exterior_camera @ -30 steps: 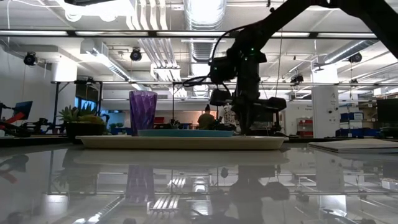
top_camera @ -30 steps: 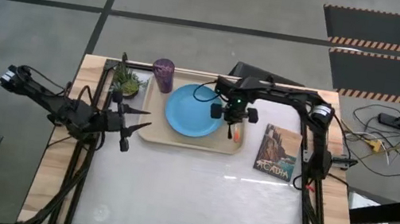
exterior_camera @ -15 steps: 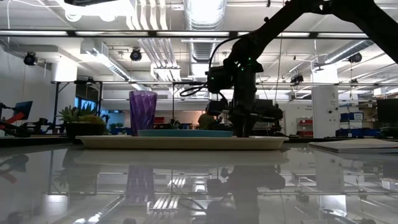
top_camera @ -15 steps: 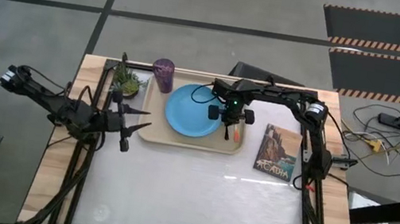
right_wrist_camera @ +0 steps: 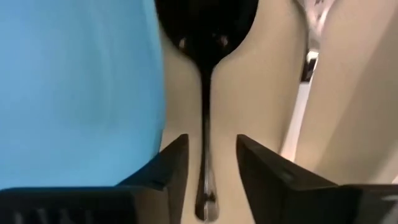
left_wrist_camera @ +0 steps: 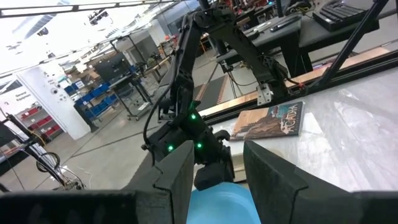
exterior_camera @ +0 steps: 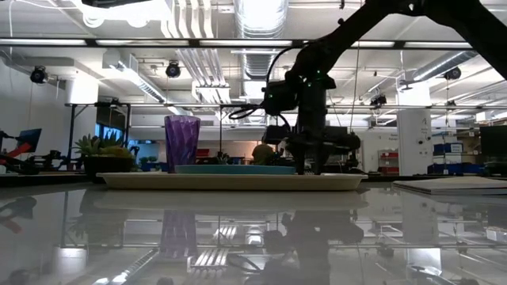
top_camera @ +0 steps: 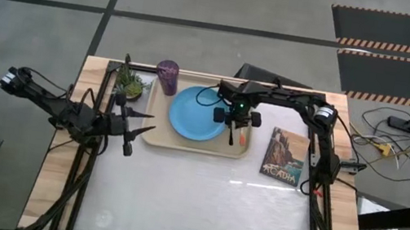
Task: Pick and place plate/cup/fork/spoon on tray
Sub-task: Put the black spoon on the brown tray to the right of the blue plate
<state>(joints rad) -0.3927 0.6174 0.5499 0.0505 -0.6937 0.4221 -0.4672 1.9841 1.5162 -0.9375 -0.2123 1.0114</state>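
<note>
The beige tray (top_camera: 191, 148) holds the sky-blue plate (top_camera: 197, 115) and the purple cup (top_camera: 167, 74), upright at its far left corner. The dark spoon (right_wrist_camera: 205, 93) lies flat on the tray floor just right of the plate. The fork (top_camera: 243, 136), with its orange-red handle, lies to the right of the spoon. My right gripper (right_wrist_camera: 206, 174) points down over the spoon and is open, one finger on each side of the thin handle without touching it. My left gripper (top_camera: 126, 131) is open and empty, left of the tray.
A small green potted plant (top_camera: 132, 83) stands off the tray's far left corner. A dark-covered book (top_camera: 285, 154) lies right of the tray. The near half of the table is bare white surface (top_camera: 198, 213).
My right gripper has moved a little toward the table's left edge and down to the tray floor beside the plate. In the low view its fingers now stand apart. The spoon lies on the tray between them.
</note>
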